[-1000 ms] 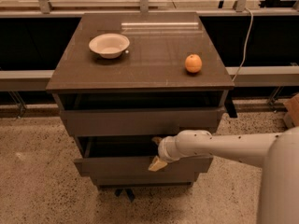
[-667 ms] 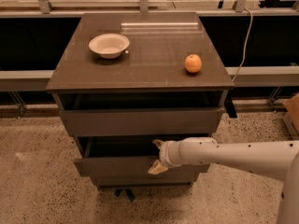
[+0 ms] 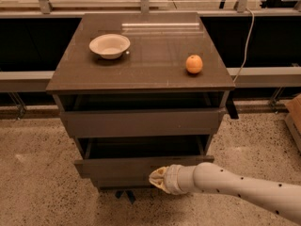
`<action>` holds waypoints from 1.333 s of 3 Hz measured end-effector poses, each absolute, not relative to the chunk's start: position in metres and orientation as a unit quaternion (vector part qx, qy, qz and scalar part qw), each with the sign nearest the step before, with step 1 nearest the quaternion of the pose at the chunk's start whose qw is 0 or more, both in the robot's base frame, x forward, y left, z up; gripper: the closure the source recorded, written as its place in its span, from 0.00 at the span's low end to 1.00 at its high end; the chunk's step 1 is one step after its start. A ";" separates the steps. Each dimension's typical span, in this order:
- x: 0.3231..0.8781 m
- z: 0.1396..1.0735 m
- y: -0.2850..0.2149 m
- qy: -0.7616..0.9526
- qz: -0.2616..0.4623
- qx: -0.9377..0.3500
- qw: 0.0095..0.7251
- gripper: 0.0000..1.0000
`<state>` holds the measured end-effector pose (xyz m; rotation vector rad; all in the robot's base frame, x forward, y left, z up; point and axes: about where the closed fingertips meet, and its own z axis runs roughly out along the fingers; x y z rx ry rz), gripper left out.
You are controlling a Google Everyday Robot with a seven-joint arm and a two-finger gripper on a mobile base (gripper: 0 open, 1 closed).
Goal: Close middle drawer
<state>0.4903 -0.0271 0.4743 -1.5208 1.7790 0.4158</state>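
The middle drawer [image 3: 117,166] is the second dark grey-brown front of the cabinet. It stands pulled out toward me, with its dark inside showing above the front. My gripper [image 3: 158,179] is in front of the lower edge of that drawer front, a little right of its middle, and clear of it. The white arm reaches in from the lower right. The top drawer [image 3: 141,122] is also slightly out. The lowest drawer front [image 3: 113,182] shows only as a thin strip beneath.
A white bowl [image 3: 109,45] and an orange [image 3: 194,64] sit on the cabinet top [image 3: 150,46]. A grey rail [image 3: 263,76] runs behind the cabinet, with a cable on the right. A brown box [image 3: 295,114] is at the right edge. The floor is speckled.
My gripper has moved back toward me from the middle drawer front, at about the same height. The drawer looks about as far out as before.
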 end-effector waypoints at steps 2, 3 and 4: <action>0.495 0.451 -0.005 0.653 0.284 -0.541 0.447 1.00; 0.492 0.408 0.018 0.640 0.358 -0.511 0.449 1.00; 0.487 0.368 0.039 0.634 0.414 -0.493 0.429 1.00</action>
